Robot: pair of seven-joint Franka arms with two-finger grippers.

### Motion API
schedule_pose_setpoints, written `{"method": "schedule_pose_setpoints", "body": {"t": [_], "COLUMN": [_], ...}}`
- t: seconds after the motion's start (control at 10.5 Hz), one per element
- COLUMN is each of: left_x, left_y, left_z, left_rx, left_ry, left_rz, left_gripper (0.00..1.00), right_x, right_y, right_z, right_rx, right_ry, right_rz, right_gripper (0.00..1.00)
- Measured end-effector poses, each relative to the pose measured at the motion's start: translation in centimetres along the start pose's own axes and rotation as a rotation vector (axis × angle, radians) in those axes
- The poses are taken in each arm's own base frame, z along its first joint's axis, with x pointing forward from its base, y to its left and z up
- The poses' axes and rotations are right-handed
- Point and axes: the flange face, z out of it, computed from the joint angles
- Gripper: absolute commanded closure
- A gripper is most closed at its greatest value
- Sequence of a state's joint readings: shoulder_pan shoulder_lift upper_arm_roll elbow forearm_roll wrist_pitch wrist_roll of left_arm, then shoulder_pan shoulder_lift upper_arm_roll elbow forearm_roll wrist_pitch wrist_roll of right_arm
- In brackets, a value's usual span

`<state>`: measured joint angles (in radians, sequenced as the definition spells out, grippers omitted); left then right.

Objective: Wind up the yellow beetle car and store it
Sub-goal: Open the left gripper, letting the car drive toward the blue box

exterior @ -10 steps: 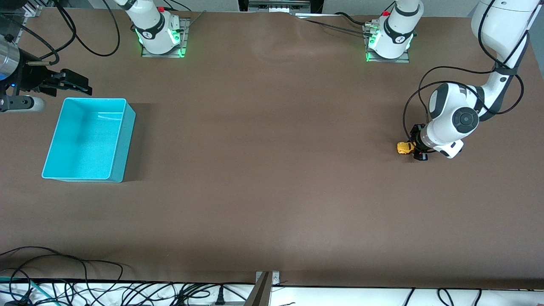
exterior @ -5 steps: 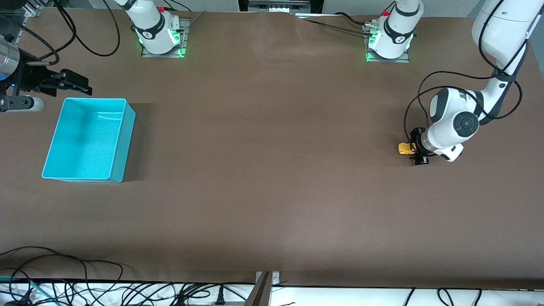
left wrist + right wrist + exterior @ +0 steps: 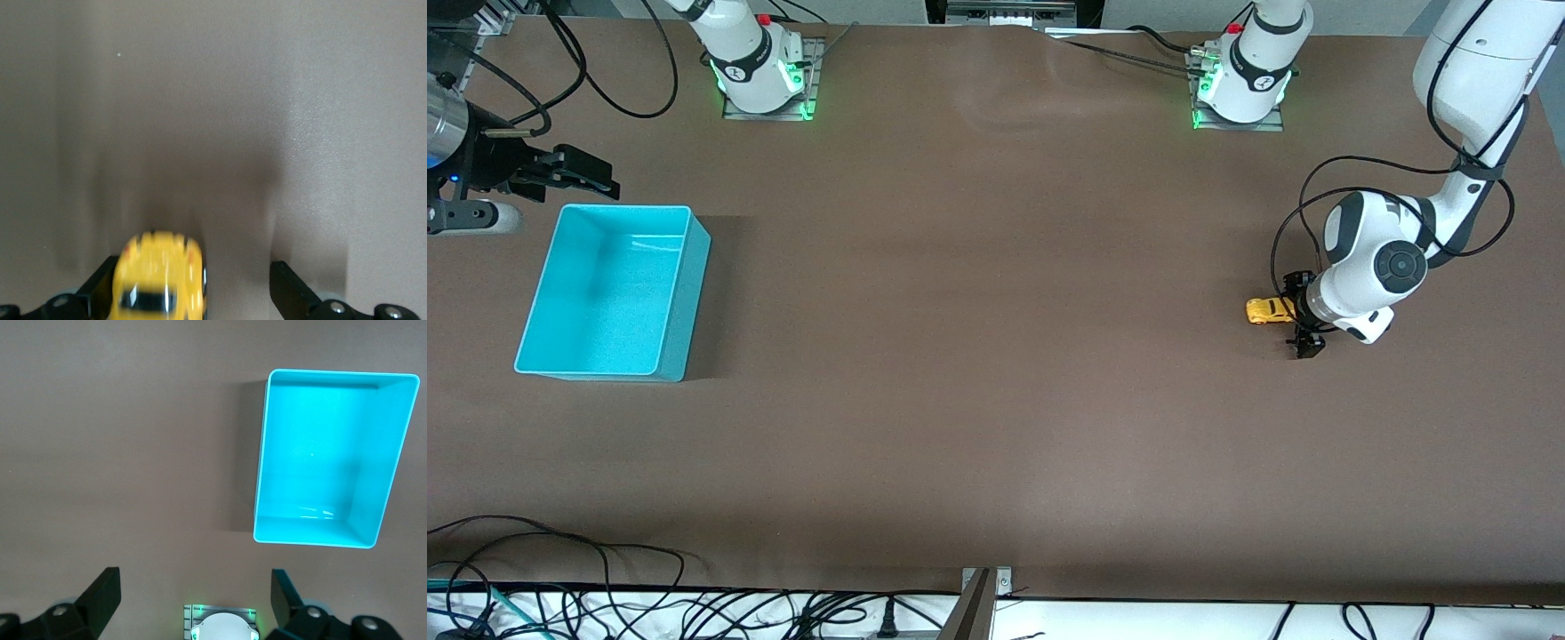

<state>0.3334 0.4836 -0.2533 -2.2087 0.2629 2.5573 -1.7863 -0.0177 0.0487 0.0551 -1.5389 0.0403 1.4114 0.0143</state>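
Left gripper, low over the brown table at the left arm's end, has its fingers spread wide, and the yellow beetle car rests on the table between them, close against one finger and apart from the other. Right gripper, also spread wide and holding nothing, waits above the right arm's end beside the empty teal bin, well apart from the car.

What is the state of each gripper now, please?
Left gripper: open, yellow beetle car between its fingers, not clamped.
Right gripper: open, holding nothing.
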Motion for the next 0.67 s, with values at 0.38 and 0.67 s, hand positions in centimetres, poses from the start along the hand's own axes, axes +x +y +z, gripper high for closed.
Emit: {"method": "schedule_pose_setpoints", "body": {"t": [0.38,0.67], "left_x": [-0.3,-1.2], "left_y": [0.3,1.3], "left_z": [-0.3,-1.5], "left_rx": [-0.010,-0.033], "left_ry": [0.003,0.007], "left_rz": [0.015,0.178], "left_gripper": [0.02,0.04], "right_x": [0.0,0.0], "right_y": [0.0,0.0], "right_z": [0.0,0.0], "right_rx": [0.000,0.000], "right_ry": [0.000,0.000], "right_rz": [-0.001,-0.010], "right_gripper": [0.00,0.00]}}
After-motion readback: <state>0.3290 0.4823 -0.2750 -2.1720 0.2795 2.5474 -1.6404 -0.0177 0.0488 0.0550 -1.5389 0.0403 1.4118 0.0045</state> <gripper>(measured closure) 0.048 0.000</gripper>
